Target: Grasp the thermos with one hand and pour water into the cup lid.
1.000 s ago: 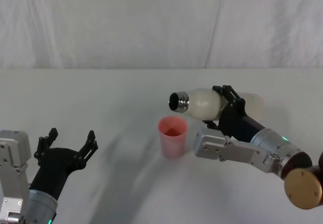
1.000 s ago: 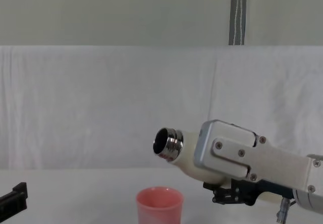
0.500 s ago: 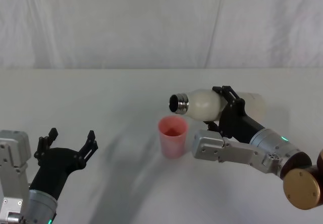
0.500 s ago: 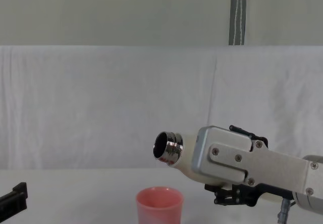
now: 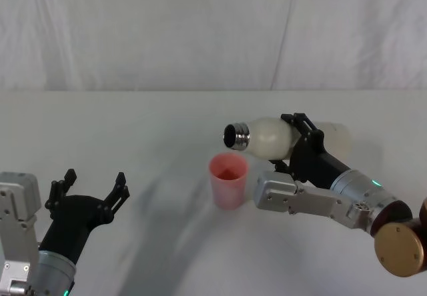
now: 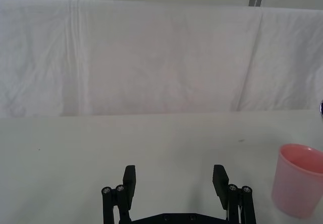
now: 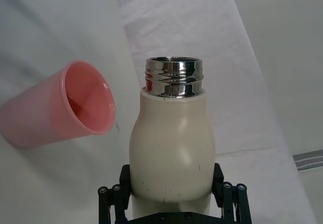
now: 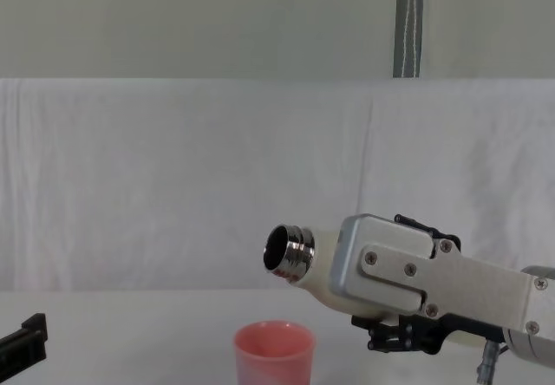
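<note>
Pouring is the step in hand. The right pincer (image 5: 299,143) is clenched around the body of the thermos (image 5: 273,137), its black fingers (image 7: 113,196) pressed against either side of the cream wall, and it holds the bottle tipped over close to level above the tabletop (image 5: 147,129). The steel neck points toward the robot's left, with the mouth just above and slightly beyond the rim of the cup lid (image 5: 228,179). The pink cup lid stands upright on the tabletop, close beside the right arm. From the chest, the mouth looks level or slightly raised rather than dipping down. No stream is visible between neck and cup, and whether the cup holds water cannot be told.

The left pincer (image 5: 90,193) hangs released, fingers spread, low at the robot's left and well apart from the cup.

Next, I judge, the right wrist must roll further so the neck drops below level, while the mouth stays over the cup's opening. A slow tilt would suit, since the cup is small and light.
</note>
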Motion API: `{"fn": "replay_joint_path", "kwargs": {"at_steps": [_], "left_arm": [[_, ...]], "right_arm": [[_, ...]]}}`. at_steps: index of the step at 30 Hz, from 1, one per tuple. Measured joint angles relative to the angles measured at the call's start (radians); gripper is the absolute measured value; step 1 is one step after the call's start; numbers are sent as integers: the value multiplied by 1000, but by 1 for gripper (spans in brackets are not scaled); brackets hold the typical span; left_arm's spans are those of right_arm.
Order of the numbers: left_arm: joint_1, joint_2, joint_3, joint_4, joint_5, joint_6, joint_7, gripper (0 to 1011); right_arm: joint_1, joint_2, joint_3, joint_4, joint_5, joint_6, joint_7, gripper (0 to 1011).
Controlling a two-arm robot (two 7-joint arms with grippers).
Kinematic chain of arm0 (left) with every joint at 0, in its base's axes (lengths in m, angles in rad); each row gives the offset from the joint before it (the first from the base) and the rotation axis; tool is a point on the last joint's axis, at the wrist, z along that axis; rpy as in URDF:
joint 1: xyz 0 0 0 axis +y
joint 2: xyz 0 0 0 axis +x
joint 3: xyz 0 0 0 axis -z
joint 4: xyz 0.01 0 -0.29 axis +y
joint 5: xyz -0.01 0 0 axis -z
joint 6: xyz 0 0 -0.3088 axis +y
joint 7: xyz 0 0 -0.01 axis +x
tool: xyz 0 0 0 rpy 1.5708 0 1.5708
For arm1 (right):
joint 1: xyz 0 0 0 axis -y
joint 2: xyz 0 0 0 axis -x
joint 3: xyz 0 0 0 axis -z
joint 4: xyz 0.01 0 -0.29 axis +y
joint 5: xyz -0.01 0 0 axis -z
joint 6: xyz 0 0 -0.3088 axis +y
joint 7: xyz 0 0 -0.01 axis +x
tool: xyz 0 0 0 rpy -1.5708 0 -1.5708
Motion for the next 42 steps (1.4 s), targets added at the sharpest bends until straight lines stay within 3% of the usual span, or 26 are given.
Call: {"fn": "replay_joint_path", "kwargs": {"at_steps": [7,25,32,42], "left_arm": [[0,0,0,0,0,0,0,1001],[0,0,0,0,0,0,0,1001],[0,0,0,0,0,0,0,1001],[0,0,0,0,0,0,0,1001]], "right_arm": [[7,6,-6,0,-5,-2,5,950],[67,-11,-21,101,-12,-23,-14,950],[85,-8,-34,112,-44,-8,-20,950],[92,13,-60,71,-116,47,-8,950]]}}
